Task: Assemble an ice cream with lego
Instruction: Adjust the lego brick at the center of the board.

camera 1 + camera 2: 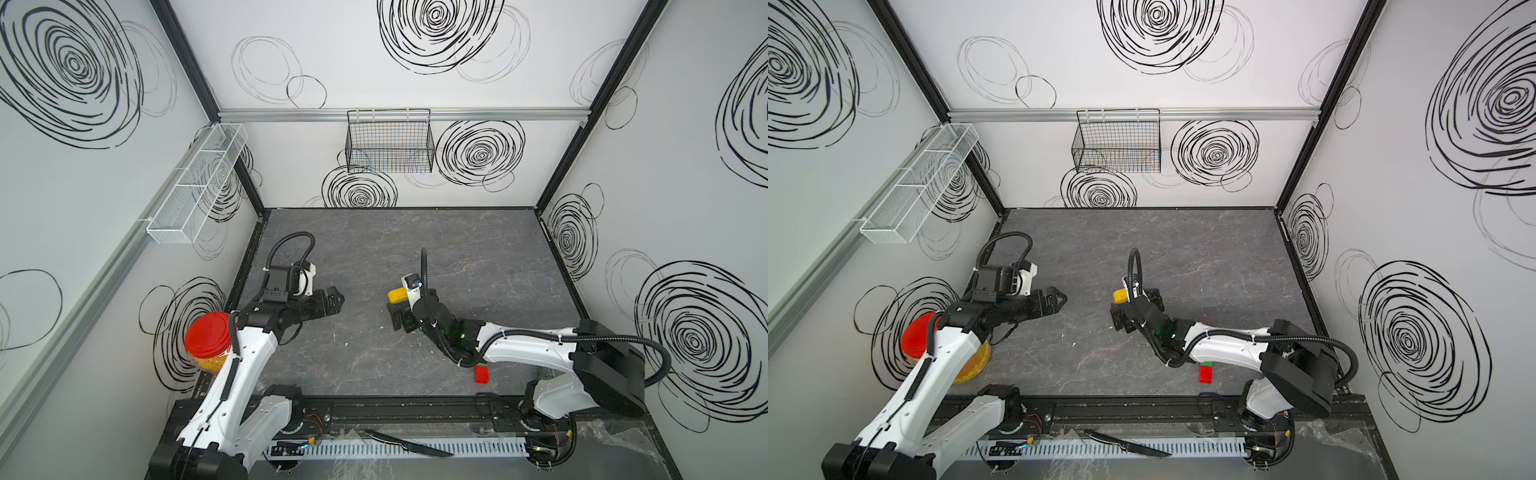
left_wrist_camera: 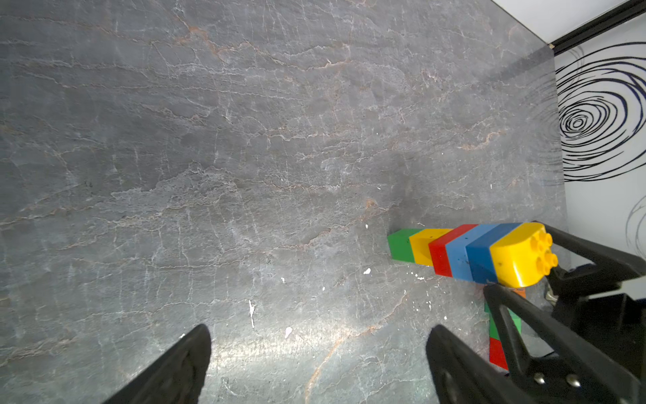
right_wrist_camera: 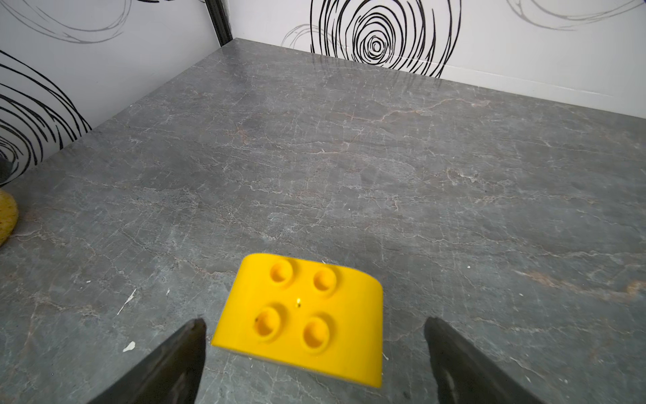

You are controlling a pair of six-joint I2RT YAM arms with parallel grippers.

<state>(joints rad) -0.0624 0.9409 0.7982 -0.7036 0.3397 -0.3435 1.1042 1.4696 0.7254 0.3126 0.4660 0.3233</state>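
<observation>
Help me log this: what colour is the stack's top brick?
The top brick is yellow, clearest in the right wrist view.

The left arm (image 1: 249, 353) rises from its base at the near left and stretches toward the middle, forearm roughly level; the left gripper (image 1: 337, 299) points across at the right arm, and in the left wrist view its jaws are spread wide. The right arm (image 1: 523, 349) reaches in from the near right with its white link lying low and its wrist (image 1: 432, 320) bent; the right gripper (image 3: 314, 322) tips downward, jaws standing wide apart and clamped on nothing; the two grippers are well apart.
</observation>
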